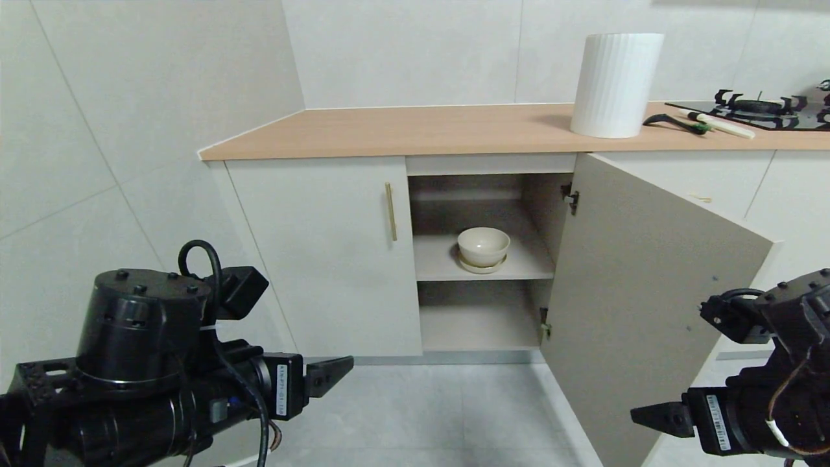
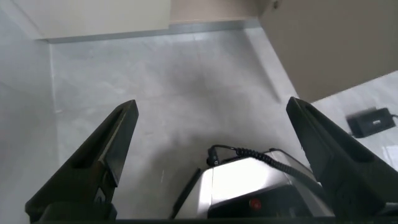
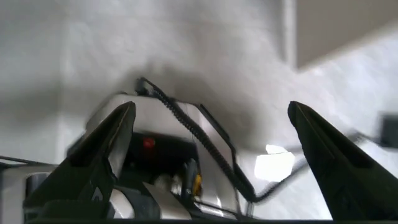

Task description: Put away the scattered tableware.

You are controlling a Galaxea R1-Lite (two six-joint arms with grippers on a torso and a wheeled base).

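Observation:
A cream bowl (image 1: 483, 245) sits on a small plate (image 1: 478, 266) on the middle shelf (image 1: 438, 259) of the open cabinet. My left gripper (image 1: 331, 376) hangs low at the left, well in front of the cabinet and above the floor. In the left wrist view the left gripper (image 2: 212, 107) is open with nothing between its fingers. My right gripper (image 1: 655, 415) hangs low at the right, beside the open cabinet door (image 1: 648, 292). The right wrist view shows the right gripper (image 3: 212, 109) open and empty too.
The cabinet's left door (image 1: 324, 253) is shut, with a brass handle (image 1: 390, 211). On the wooden countertop (image 1: 421, 130) stand a white ribbed cylinder (image 1: 616, 84), some utensils (image 1: 703, 123) and a black hob (image 1: 758, 107). Grey tiled floor (image 1: 454, 408) lies open before the cabinet.

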